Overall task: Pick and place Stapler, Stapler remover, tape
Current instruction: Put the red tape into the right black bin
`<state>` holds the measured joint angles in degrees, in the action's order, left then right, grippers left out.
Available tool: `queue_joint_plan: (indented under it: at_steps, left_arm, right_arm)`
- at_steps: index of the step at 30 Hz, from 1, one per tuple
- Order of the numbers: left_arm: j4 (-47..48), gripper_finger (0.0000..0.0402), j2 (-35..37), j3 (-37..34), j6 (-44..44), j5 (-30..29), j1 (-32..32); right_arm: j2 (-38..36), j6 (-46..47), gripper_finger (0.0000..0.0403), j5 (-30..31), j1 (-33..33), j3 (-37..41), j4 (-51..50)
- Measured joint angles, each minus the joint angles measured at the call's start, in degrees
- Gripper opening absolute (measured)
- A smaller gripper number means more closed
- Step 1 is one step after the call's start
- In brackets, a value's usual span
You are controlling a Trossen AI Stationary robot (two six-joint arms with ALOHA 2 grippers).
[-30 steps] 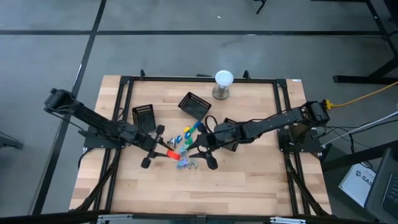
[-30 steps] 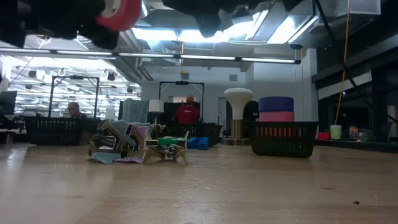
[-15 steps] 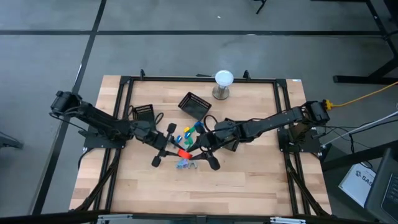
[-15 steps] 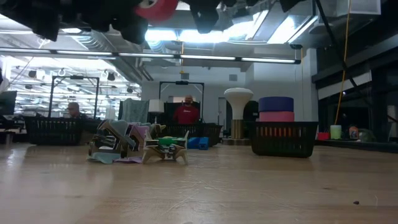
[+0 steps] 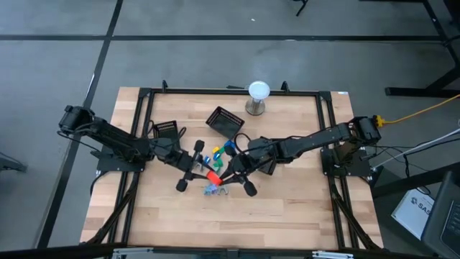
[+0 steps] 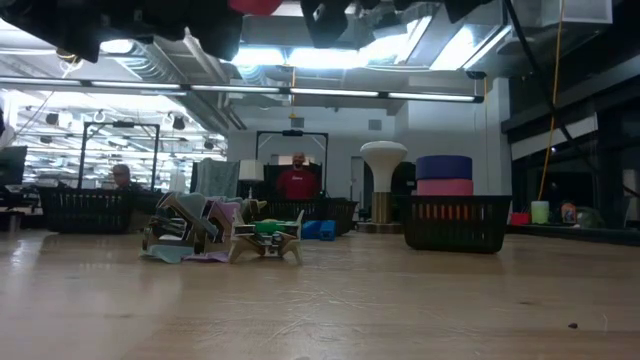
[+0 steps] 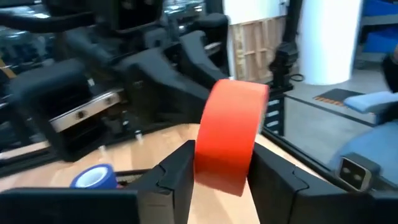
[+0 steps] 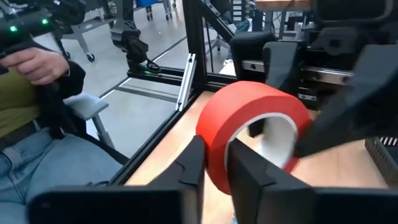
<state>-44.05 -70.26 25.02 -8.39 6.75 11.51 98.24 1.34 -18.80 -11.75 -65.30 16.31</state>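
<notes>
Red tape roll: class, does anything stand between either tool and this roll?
Nothing visible does. The red tape roll sits directly between the fingers of the right tool, and the left tool flanks the same roll, both raised above the table.

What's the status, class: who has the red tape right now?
Handover in mid-air: left gripper and right gripper both have fingers on the red tape. Pile of small items below on the table. Nothing in the way.
</notes>
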Motion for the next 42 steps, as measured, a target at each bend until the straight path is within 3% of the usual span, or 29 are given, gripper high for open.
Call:
queue_joint_plan:
  at_steps: [8, 15, 23, 27, 34, 42]
  left_arm:
    - [3.79, 0.0181, 1.26, -0.08, 2.77, -5.36, 0.02]
    - [18.55, 0.0208, 11.77, -0.09, 3.18, -12.96, -0.09]
    - [38.49, 0.0209, 26.89, -0.04, 4.08, -21.93, -0.04]
    - [45.92, 0.0209, 31.51, -0.15, 4.84, -23.33, -1.05]
    - [47.07, 0.0209, 35.5, -3.75, 5.69, -22.26, -6.61]
    - [46.78, 0.021, 35.72, -6.16, 8.31, -22.28, -10.88]
  right_arm:
    - [-0.1, 1.69, 0.0038, -0.21, 0.21, 0.02, -2.93]
    - [-1.86, 4.48, 0.0038, -1.19, 0.86, 0.1, -10.46]
    - [-2.47, 6.23, 0.0038, 3.83, 1.05, -6.79, -29.91]
    - [-2.47, 7.21, 0.0039, 6.02, 1.05, -11.59, -40.15]
    - [-2.45, 8.93, 0.0039, 9.79, 1.45, -20.39, -58.94]
    - [-2.47, 11.81, 0.0039, 10.7, 4.55, -25.16, -74.03]
